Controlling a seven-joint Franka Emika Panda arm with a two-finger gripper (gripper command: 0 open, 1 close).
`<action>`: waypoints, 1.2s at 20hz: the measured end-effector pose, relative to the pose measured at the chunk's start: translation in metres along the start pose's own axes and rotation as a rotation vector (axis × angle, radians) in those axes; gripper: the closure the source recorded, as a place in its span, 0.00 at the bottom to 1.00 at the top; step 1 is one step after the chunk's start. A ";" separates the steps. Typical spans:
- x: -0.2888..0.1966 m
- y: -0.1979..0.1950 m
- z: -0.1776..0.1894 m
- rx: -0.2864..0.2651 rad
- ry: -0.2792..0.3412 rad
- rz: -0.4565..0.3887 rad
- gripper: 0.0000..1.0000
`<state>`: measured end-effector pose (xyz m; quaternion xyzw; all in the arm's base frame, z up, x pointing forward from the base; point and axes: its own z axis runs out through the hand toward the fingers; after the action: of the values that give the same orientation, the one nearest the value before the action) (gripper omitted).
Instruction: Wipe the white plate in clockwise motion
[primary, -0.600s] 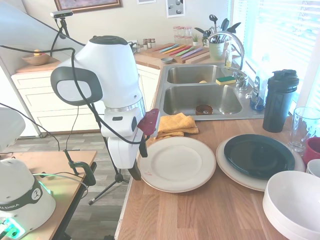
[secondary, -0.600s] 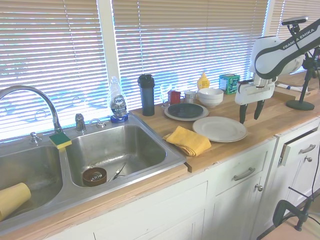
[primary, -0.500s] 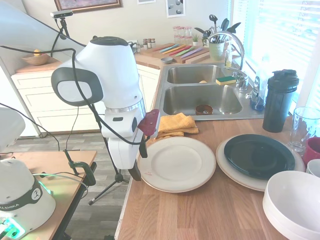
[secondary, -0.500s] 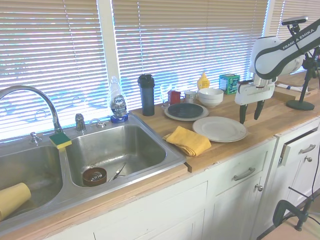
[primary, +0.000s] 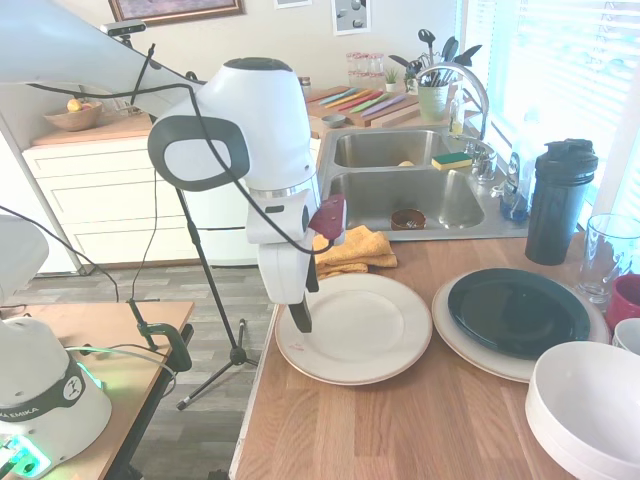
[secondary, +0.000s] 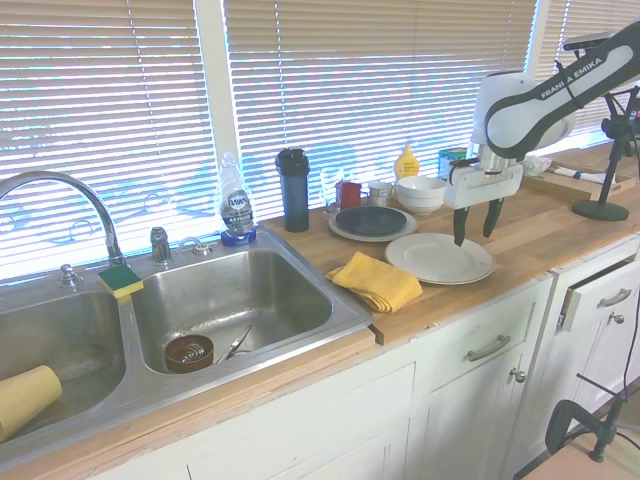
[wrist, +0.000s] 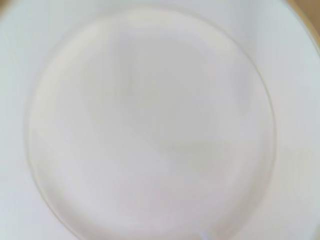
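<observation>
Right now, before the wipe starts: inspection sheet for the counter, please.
Surface: wooden countertop, dry-looking, beside a steel double sink.
Job's things: white plate flat on the counter near its front edge; it fills the wrist view. Yellow cloth lies folded between plate and sink, not held.
Clutter: dark plate stacked on a cream plate, white bowls, black shaker bottle, drinking glass, dish soap bottle, sponge.
Hand: hand above the white plate's rim, fingers apart, holding nothing.
Cables: rig only.
Surroundings: window blinds, white cabinets.
</observation>
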<state>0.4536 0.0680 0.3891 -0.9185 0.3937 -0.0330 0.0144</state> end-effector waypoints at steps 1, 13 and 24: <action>-0.001 -0.006 -0.003 0.004 0.002 -0.002 0.00; -0.049 -0.084 -0.016 0.011 -0.019 -0.028 0.00; -0.101 -0.151 0.014 -0.007 -0.064 -0.081 0.00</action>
<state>0.4942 0.2449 0.3785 -0.9344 0.3554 -0.0027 0.0225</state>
